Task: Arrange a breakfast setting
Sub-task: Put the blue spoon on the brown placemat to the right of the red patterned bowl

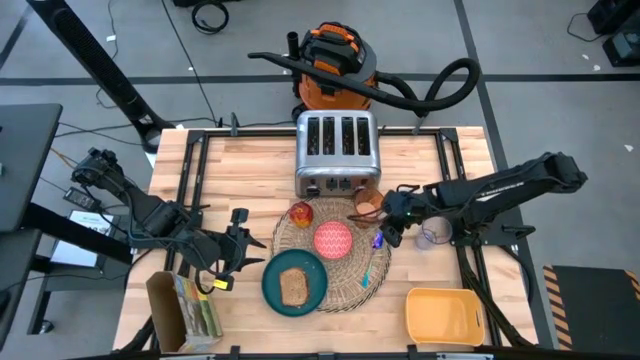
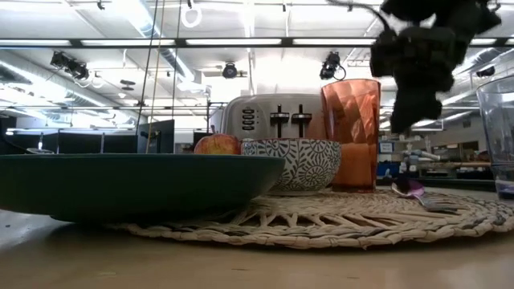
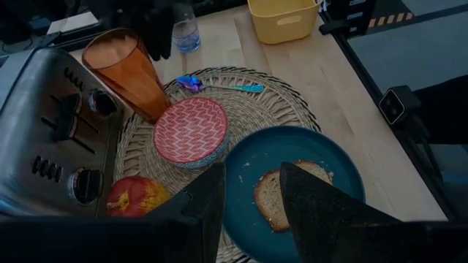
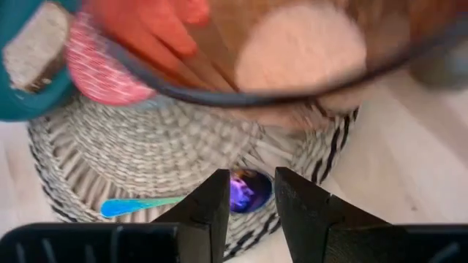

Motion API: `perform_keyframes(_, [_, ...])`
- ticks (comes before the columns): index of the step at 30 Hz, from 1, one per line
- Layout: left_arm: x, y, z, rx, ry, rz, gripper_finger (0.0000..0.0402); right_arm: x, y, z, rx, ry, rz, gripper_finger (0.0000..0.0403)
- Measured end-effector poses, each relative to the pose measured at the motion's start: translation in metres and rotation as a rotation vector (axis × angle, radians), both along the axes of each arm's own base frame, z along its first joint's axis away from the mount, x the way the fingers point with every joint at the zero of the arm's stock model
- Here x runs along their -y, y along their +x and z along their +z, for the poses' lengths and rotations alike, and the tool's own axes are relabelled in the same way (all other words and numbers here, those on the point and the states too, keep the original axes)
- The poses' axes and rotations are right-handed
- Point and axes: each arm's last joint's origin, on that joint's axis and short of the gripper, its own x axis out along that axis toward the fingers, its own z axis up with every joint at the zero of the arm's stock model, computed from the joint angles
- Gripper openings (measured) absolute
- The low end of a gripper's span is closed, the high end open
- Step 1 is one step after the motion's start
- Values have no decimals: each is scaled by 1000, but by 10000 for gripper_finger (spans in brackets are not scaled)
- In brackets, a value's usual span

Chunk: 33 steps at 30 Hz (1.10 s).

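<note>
The right gripper (image 1: 388, 228) hangs over the right edge of the woven placemat (image 1: 352, 282), its two fingers slightly parted with nothing between them; in the right wrist view the gap between the fingertips frames the bowl end of the blue spoon (image 4: 245, 191), which lies on the mat directly below. The spoon (image 1: 375, 250) rests flat on the weave, and its long axis runs from that bowl end, nearest the gripper, along the handle toward the front edge of the table. The spoon appears already placed, so the next move is probably a straight lift clear of it; the orange cup (image 1: 367, 203) stands just beside the gripper, toward the toaster (image 1: 336, 151), and a sideways swing could tip it. The pink-red bowl (image 1: 333, 239) sits at the mat's centre, the apple (image 1: 301, 213) near the mat's far-left rim, and the teal plate (image 1: 280, 298) with the toast slice (image 1: 293, 286) overlaps the mat's front-left edge. The left gripper (image 1: 238, 250) waits beside the plate, fingers partly open and empty, well apart from the spoon; the right arm is the nearer.
</note>
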Motion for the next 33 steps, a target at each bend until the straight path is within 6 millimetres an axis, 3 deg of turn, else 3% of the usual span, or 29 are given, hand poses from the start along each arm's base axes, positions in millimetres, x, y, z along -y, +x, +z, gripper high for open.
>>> perform_keyframes(6, [0, 0, 0, 0, 0, 0, 139, -18, 3, 33, -2, -67, 20, 117])
perform_keyframes(20, [0, 0, 0, 4, 41, -27, 139, -59, 1, 77, 121, -55, 22, 117])
perform_keyframes(27, [-9, 7, 2, 28, 72, -8, 139, -86, -5, 78, 156, 19, 20, 116])
perform_keyframes(33, [-18, 12, 2, 21, 112, 11, 139, -119, 12, 62, 176, 133, 29, 116])
